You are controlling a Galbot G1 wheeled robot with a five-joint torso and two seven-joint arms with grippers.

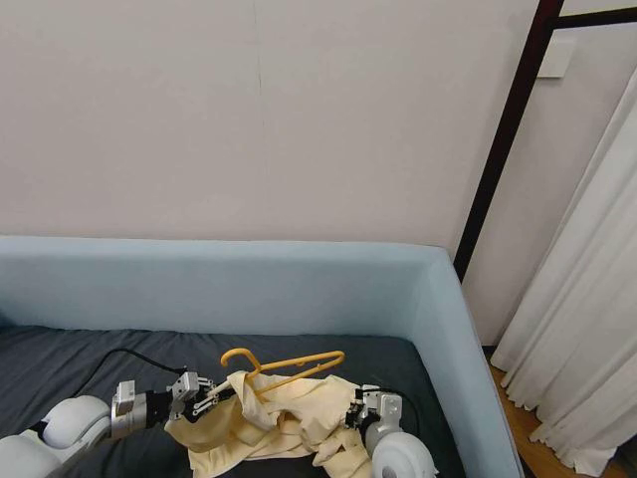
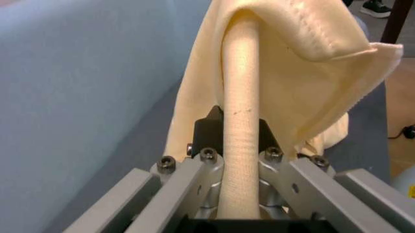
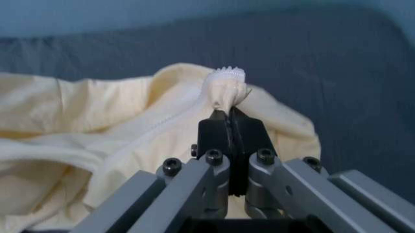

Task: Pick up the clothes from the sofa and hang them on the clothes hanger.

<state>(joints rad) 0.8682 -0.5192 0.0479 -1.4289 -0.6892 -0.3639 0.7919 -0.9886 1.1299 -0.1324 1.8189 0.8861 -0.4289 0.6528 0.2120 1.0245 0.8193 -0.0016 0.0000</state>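
The cream garment (image 1: 284, 418) lay crumpled on the dark seat of the sofa (image 1: 299, 289), toward the sofa's right end and in front of its pale blue backrest. The orange hanger (image 1: 299, 362) sat partly inside it, with the hook and one arm standing clear above the cloth on the backrest side.

My left gripper (image 1: 211, 397) was at the garment's edge farthest from the sofa's right armrest, low over the seat. From the left wrist, that gripper (image 2: 238, 128) was closed tight around a rolled twist of the garment (image 2: 240, 97). The rest of the garment (image 2: 304, 73) was draped over the twist's far end and hung down beside it, with the backrest of the sofa (image 2: 77, 97) alongside.

My right gripper (image 1: 356, 410) was at the garment's other edge, the one nearer the armrest. In the right wrist view, that gripper (image 3: 230, 116) had its pads pressed together on a small bunched fold with a ribbed hem. The rest of the garment (image 3: 97, 111) spread out over the seat of the sofa (image 3: 324, 58).

A dark rack pole (image 1: 498, 159) and a white curtain (image 1: 587, 329) stood beyond the sofa's right end.
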